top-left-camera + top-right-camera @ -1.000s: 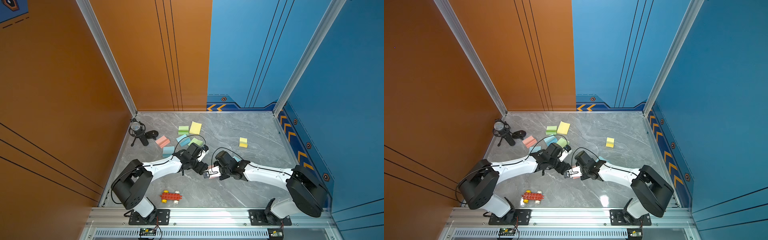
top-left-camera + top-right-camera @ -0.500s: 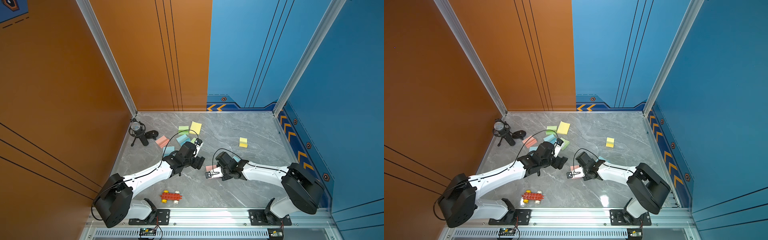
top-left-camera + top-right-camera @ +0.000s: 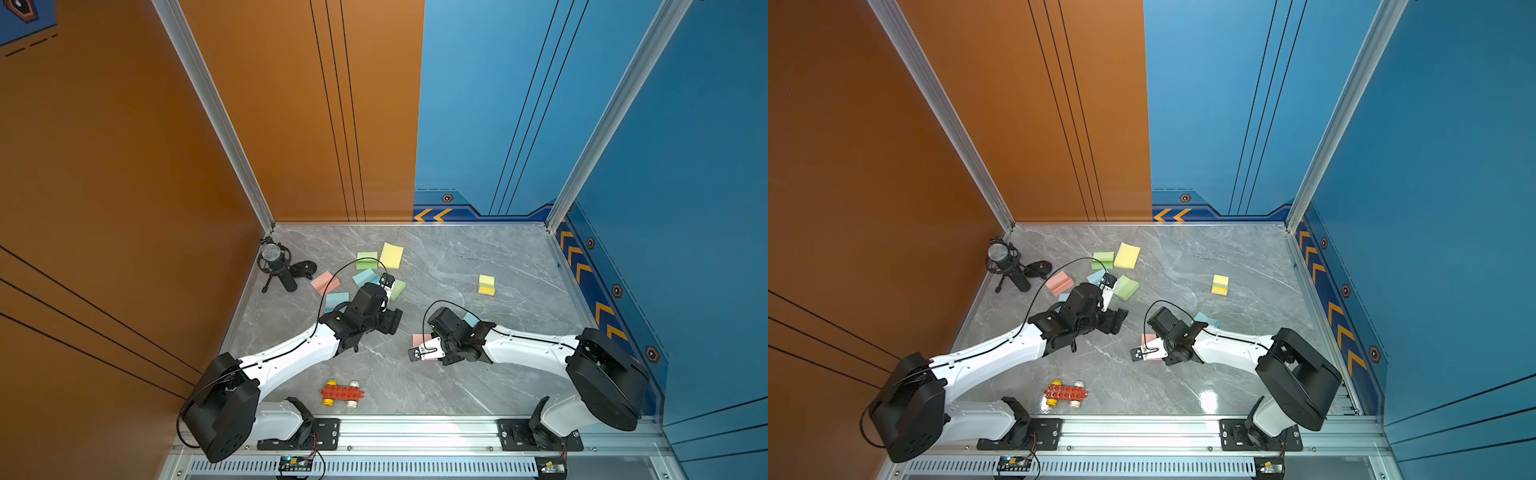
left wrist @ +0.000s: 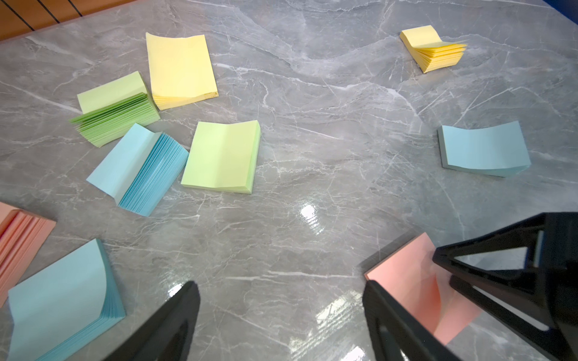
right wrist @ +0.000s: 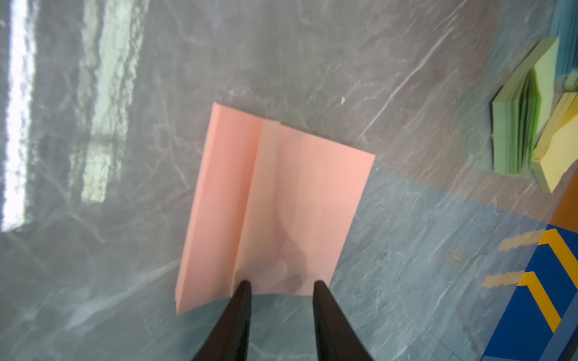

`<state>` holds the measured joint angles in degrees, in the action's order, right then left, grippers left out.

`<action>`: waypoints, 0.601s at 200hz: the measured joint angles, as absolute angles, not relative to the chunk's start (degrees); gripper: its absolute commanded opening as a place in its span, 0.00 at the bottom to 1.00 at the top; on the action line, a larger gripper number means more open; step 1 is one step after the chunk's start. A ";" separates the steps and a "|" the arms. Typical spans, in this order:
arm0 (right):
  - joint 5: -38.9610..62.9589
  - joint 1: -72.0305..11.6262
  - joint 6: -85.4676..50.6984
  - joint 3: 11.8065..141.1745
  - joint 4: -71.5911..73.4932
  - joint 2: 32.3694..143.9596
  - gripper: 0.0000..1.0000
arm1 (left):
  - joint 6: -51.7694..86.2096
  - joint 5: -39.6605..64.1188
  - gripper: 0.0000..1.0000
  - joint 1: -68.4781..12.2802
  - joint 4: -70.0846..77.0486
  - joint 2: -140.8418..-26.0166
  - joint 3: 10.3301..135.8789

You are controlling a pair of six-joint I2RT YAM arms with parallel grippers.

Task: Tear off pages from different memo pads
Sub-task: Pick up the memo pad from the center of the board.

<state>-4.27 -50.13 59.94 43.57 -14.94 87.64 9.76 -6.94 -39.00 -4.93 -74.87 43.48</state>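
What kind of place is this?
Most likely a robot test booth, not a home or office. The left arm and right arm are bolted to a metal rail, an orange wall and a blue wall close in the table, and a microphone stands in a corner.

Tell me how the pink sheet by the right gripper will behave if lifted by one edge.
Likely floppy: the pink sheet is thin and creased, with one flap curling off the table. Probably very light, so a push may slide or buckle it. The open right gripper would need a pinch at its edge.
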 measured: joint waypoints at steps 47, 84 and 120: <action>-4.08 -51.55 57.67 44.69 -18.20 87.42 0.40 | 10.26 -7.07 0.85 -38.96 -4.95 -74.87 43.44; -3.42 -52.42 55.51 46.00 -20.21 86.35 0.42 | 10.41 -7.07 0.85 -38.96 -4.93 -74.87 43.42; -3.49 -53.36 53.65 47.22 -20.69 86.30 0.42 | 10.41 -7.09 0.85 -38.96 -4.93 -74.87 43.38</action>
